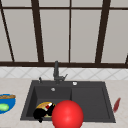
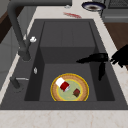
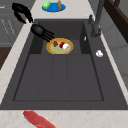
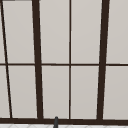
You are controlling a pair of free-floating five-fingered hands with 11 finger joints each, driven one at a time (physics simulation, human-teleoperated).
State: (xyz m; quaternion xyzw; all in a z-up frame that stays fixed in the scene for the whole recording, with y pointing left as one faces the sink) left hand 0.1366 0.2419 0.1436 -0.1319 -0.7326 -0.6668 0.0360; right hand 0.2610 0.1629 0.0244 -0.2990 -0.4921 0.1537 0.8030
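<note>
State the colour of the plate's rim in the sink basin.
The plate has a yellow-orange rim around a pale green centre; the left side view shows it best.

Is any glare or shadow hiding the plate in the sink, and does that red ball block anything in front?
Left side view: even light, no glare, the plate plainly lit. Front view: the red ball covers the plate's right part and the front edge of the sink; a black robot hand is hard to tell from the dark sink.

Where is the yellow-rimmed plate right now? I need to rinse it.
The yellow-rimmed plate lies on the floor of the sink's left basin, near the front wall, just below a black hand.
</note>
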